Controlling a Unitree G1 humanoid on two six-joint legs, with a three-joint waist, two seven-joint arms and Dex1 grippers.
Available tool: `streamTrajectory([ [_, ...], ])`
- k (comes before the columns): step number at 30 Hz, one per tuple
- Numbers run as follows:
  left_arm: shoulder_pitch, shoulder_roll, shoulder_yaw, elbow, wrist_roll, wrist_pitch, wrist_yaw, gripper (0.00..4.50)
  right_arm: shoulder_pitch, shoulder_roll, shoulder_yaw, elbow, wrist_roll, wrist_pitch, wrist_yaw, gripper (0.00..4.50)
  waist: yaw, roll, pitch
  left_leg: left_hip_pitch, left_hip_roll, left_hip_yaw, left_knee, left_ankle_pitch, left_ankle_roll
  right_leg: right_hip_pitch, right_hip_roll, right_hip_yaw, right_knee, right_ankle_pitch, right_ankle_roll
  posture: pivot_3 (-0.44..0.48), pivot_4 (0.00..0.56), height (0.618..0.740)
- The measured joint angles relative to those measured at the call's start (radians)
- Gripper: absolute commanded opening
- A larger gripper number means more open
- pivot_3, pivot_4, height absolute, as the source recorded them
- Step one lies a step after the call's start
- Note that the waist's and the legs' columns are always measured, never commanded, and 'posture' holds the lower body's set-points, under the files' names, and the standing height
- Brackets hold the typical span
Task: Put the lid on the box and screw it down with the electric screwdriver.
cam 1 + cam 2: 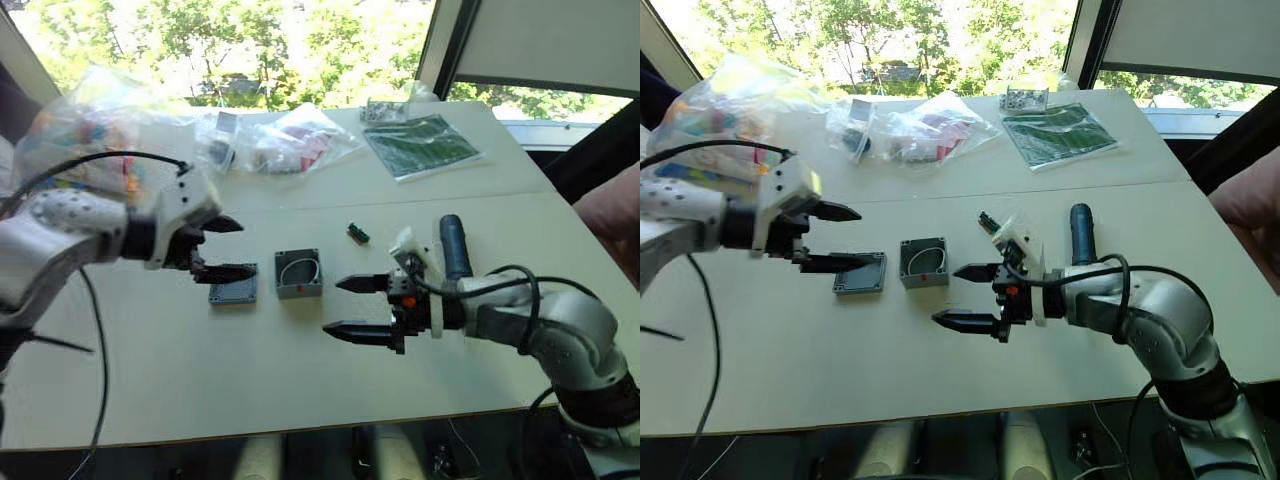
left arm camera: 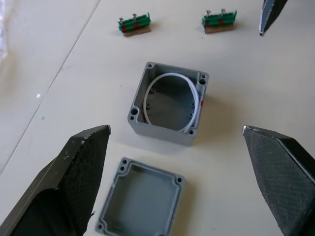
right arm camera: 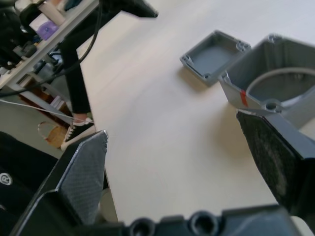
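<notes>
Early stage of the lid-and-screw task. The box (image 1: 298, 273) stands open side up near the middle of the table (image 1: 300, 390), its white wire ring (image 2: 172, 101) visible inside and a small red mark on one wall. The lid (image 1: 233, 290) lies flat on the table just to the left of the box, apart from it, hollow side up; it has not yet been lifted or turned over, so nothing of the task appears done. The left gripper (image 1: 224, 248) hangs above the lid's left edge with its fingers spread wide and holding nothing. The right gripper (image 1: 357, 307) is poised to the right of the box, on its near side, likewise spread and empty, its fingertips pointing left toward the box. The electric screwdriver (image 1: 455, 247) lies on the table to the right, behind the right wrist, untouched; its long axis runs roughly near-to-far, and which end carries the bit cannot be told. Remaining, by judgement: grasp the lid, seat it on the box, take up the screwdriver, drive the corner screws. A small green component (image 1: 358, 233) lies beyond the box.
</notes>
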Motion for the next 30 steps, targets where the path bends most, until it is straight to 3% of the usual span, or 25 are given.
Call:
streamTrajectory([
  [3, -0.1, -0.124, -0.158, 0.161, 0.163, -0.12, -0.146, 4.43, 0.059, 0.011, 0.025, -0.044, -0.045, -0.017, -0.039, 4.5, -0.013, -0.001, 0.001, 0.0, 0.0, 0.002, 0.001, 0.0, 0.001, 0.0, 0.0, 0.003, 0.0, 0.001, 0.002, 0.0, 0.15, 0.74],
  [6, -0.148, -0.232, -0.239, 0.318, 0.283, -0.233, -0.241, 4.43, 0.082, 0.038, 0.025, -0.094, -0.062, -0.017, -0.096, 4.5, -0.026, -0.002, 0.001, 0.001, 0.001, 0.002, 0.001, 0.0, 0.001, -0.001, 0.001, 0.003, 0.001, 0.001, 0.004, 0.0, 0.15, 0.74],
  [11, -0.186, -0.328, -0.257, 0.462, 0.392, -0.331, -0.316, 4.43, 0.098, 0.074, 0.024, -0.131, -0.066, 0.0, -0.174, 4.5, -0.027, -0.002, 0.001, 0.003, 0.001, 0.001, 0.002, 0.0, 0.001, -0.001, 0.002, 0.003, 0.005, -0.001, 0.006, 0.0, 0.15, 0.74],
  [20, -0.188, -0.414, -0.253, 0.501, 0.479, -0.35, -0.364, 4.43, 0.12, 0.106, 0.012, -0.15, -0.064, 0.017, -0.253, 4.5, -0.025, -0.002, 0.001, 0.003, 0.001, 0.0, 0.006, 0.0, 0.001, -0.001, 0.001, 0.004, 0.011, -0.001, 0.006, 0.0, 0.15, 0.74],
  [23, -0.188, -0.425, -0.251, 0.501, 0.495, -0.348, -0.376, 3.67, 0.12, 0.108, 0.012, -0.15, -0.064, 0.019, -0.263, 4.5, -0.026, -0.002, 0.001, 0.004, 0.001, 0.0, 0.006, 0.0, 0.001, -0.001, 0.002, 0.004, 0.013, -0.001, 0.006, 0.0, 0.15, 0.74],
  [30, -0.175, -0.437, -0.252, 0.513, 0.544, -0.375, -0.387, 0.95, 0.12, 0.116, 0.011, -0.15, -0.065, 0.019, -0.281, 4.5, -0.025, -0.002, 0.001, 0.004, 0.001, 0.0, 0.006, 0.0, 0.001, -0.001, 0.002, 0.004, 0.014, -0.001, 0.006, 0.0, 0.15, 0.74],
])
